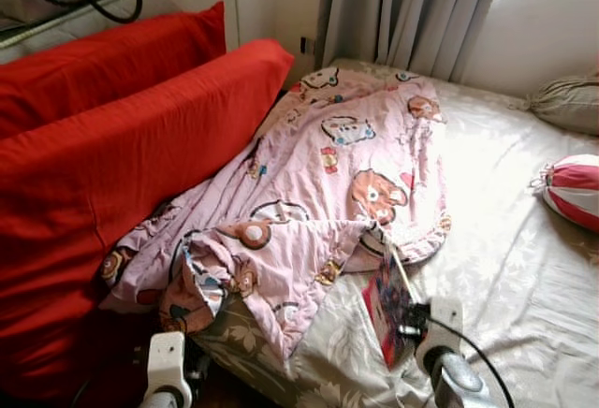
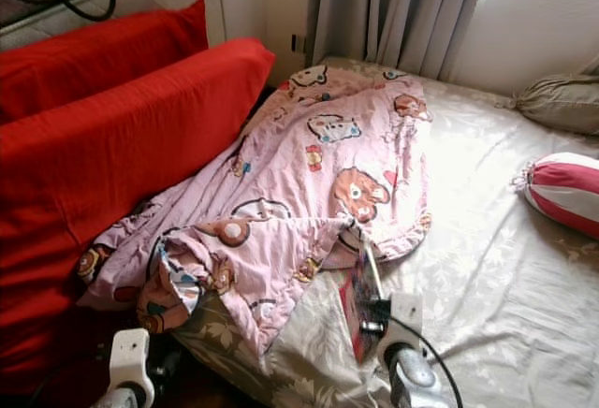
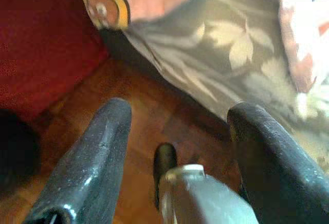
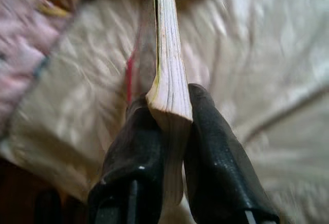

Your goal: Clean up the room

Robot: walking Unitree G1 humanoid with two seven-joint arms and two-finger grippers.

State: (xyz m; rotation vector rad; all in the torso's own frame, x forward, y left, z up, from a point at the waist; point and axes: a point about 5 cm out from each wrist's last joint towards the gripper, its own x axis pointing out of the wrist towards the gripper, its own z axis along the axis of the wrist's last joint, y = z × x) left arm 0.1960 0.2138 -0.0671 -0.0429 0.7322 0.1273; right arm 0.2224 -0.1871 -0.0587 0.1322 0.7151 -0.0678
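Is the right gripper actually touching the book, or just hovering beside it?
Touching. In the right wrist view, the right gripper has both black fingers pressed against the book's page edge, pinching it from either side.

We see a thin red-covered book held upright on edge, pale page block pinched at its lower end, over the bed's near edge. At its ten o'clock a crumpled pink cartoon-print blanket sprawls across the floral sheet against red cushions.
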